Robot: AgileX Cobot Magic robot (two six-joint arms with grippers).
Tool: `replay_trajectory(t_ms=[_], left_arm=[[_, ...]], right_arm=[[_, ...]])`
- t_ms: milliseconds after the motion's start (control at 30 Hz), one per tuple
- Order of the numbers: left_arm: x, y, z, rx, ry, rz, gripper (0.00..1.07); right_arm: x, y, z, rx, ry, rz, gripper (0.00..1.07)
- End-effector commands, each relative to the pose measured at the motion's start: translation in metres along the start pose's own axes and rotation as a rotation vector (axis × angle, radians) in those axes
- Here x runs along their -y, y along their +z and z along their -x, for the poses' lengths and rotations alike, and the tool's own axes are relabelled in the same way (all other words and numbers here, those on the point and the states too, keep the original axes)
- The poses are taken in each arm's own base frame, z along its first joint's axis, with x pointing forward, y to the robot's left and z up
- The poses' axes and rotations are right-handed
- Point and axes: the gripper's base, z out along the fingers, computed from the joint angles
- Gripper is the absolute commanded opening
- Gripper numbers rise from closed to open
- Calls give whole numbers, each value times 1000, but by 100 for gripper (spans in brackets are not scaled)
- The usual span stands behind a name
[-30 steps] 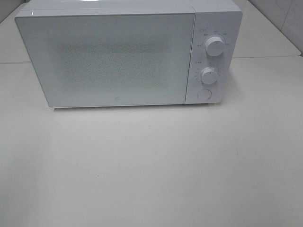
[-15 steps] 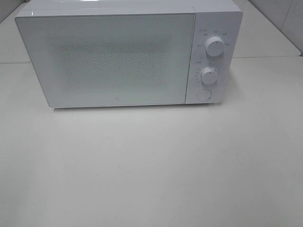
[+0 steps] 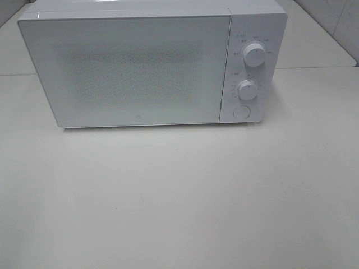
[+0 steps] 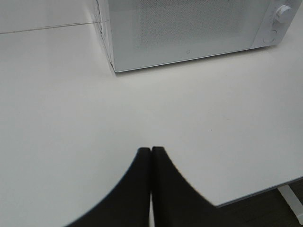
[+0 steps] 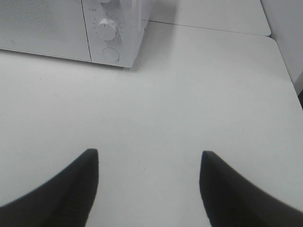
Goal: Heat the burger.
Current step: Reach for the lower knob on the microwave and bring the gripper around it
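The burger is out of view in every frame. A white microwave (image 3: 151, 64) stands at the back of the table with its door shut; it also shows in the left wrist view as microwave (image 4: 189, 28) and in the right wrist view as microwave (image 5: 71, 28). My left gripper (image 4: 151, 150) is shut, its black fingertips pressed together above bare table well in front of the microwave. My right gripper (image 5: 149, 156) is open with nothing between its fingers, over the table in front of the microwave's control side. Neither gripper appears in the exterior high view.
The microwave's right panel carries two knobs, an upper knob (image 3: 254, 56) and a lower knob (image 3: 247, 89), with a round button (image 3: 242, 112) beneath. The white table (image 3: 179, 196) stretches in front. The table's near edge (image 4: 265, 189) shows in the left wrist view.
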Motion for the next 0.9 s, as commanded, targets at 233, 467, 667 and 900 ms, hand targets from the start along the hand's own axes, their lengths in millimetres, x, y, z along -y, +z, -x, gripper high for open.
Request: replay_trajectory(t_ms=[233,467,667,900], left_arm=[[0,-2,-1,34,7,2,0],[0,-2,-1,34,7,2,0],[0,-2,-1,34,7,2,0],[0,-2,-1,34,7,2,0]], right_arm=[[1,-4,0,43,-8,-11,60],[1,-3,25,168,-8,-10,60],[0,24,50,181,-18,-1,60],[-2,59,67,136,-29,11,60]])
